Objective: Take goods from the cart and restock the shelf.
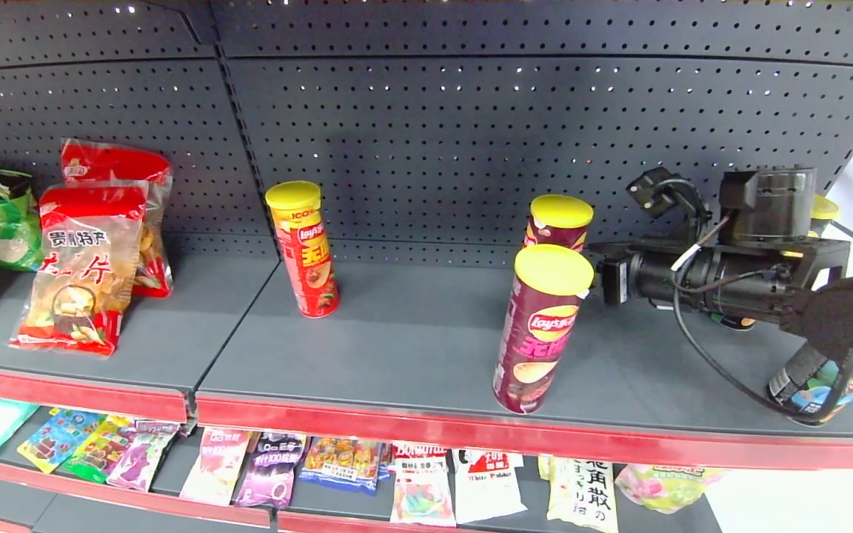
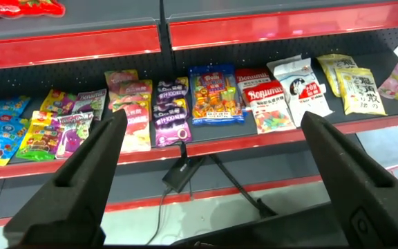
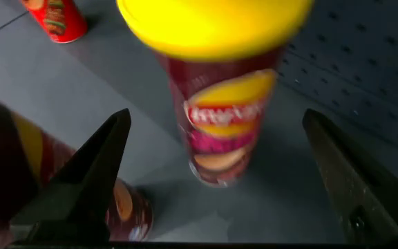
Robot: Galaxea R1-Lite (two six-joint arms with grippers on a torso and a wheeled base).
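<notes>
The right gripper (image 3: pixel 216 114) is hovering with jaws spread wide, facing the rear maroon can (image 1: pixel 560 220) — standing on the shelf (image 1: pixel 412 333) at three o'clock from the red can (image 1: pixel 306 252) — while the left gripper (image 2: pixel 214 116) is also gaping apart.

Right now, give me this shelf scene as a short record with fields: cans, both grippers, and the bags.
shelf: dark top shelf with a red front edge
red can: upright, left of centre
front purple can: upright, near the front edge
back purple can: upright, just behind it
right gripper: open, aimed at the back purple can, not touching it
left gripper: open, facing the candy bags on a lower shelf
snack bags: left end of the top shelf
</notes>
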